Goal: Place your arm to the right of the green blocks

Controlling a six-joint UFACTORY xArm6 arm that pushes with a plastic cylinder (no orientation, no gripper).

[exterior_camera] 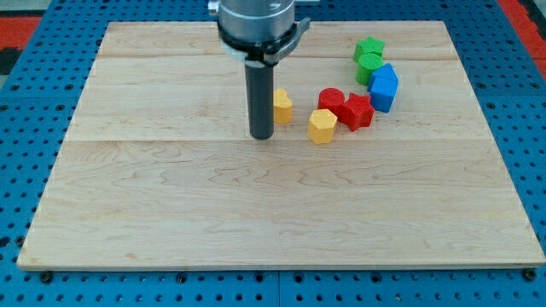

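The arm ends in a straight dark rod with no pincer fitted, so nothing is gripped or held. My tip (261, 136) is set down on the wooden board (171, 222), left of centre in its upper half. A yellow block (281, 107) is located just beside the rod on the view's right, partly hidden by it; whether the two touch cannot be determined. A second yellow block (322, 126), of roughly hexagonal form, is positioned further to the view's right, clear of my tip. Next to it a red cylinder (331, 99) and a red star-like block (357, 112) are seated close together. A blue block (384, 88) is found against the view's right side of the red pair. The two green blocks are placed at the upper end of the cluster: a green star-like block (370, 48) nearest the view's top, and a green cylinder (369, 65) directly below it, adjoining the blue block. Both green blocks are located well to the view's right of my tip.
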